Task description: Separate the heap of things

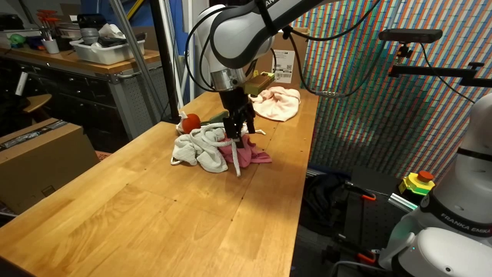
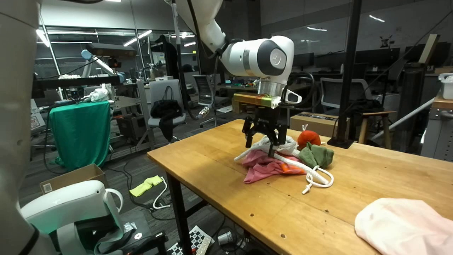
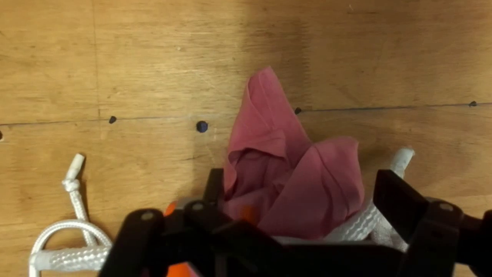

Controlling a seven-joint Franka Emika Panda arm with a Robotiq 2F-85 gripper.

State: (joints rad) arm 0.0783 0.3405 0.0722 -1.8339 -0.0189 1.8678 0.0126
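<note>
A heap lies on the wooden table. A dusky pink cloth [image 1: 251,154] [image 2: 260,166] [image 3: 303,200] is crumpled at its front, with an orange patch. A thick white rope [image 1: 235,159] [image 2: 304,167] [image 3: 77,258] runs over and beside it. A pale grey-white cloth [image 1: 186,148] lies next to the pink one. A red round thing [image 1: 191,123] [image 2: 309,139] and a green cloth [image 2: 316,156] sit at the heap's edge. My gripper [image 1: 241,134] [image 2: 260,148] [image 3: 300,188] is open and low over the heap, its fingers on either side of the pink cloth. Contact cannot be told.
A pale pink cloth [image 1: 277,104] [image 2: 403,223] lies apart from the heap on the table [image 1: 173,215]. A black post [image 2: 348,78] stands at the table's edge near the red thing. A cardboard box [image 1: 292,57] is behind the table's end.
</note>
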